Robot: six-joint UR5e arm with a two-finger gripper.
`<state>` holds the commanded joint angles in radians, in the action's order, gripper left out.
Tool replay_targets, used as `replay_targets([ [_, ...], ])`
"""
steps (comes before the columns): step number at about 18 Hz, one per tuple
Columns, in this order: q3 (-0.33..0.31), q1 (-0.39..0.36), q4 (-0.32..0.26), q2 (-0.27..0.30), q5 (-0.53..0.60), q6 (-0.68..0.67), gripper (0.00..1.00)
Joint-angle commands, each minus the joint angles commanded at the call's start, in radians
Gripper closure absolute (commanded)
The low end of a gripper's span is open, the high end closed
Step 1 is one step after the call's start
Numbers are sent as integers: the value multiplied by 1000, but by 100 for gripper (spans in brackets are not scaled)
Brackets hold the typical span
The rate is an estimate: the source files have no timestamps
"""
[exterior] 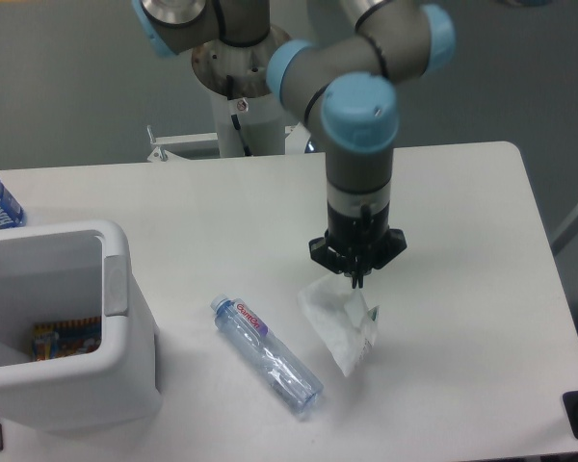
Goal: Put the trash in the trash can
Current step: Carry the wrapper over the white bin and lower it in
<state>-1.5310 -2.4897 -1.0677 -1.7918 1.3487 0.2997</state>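
bottle [267, 353] beside wrapper [341, 323], open table [462, 221] right

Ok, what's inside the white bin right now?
Inside the bin, one colourful printed packet lies at the bottom. The near wall hides the rest of the floor, so more could be there.
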Motion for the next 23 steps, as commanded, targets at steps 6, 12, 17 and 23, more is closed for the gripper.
replay_targets([
  [6,66,129,-2,104,-40,-269,100],
  [12,61,274,-2,180,-85,-314,100],
  [17,51,419,6,167,-101,-314,100],
  [23,35,459,12,143,-166,-327,46],
])
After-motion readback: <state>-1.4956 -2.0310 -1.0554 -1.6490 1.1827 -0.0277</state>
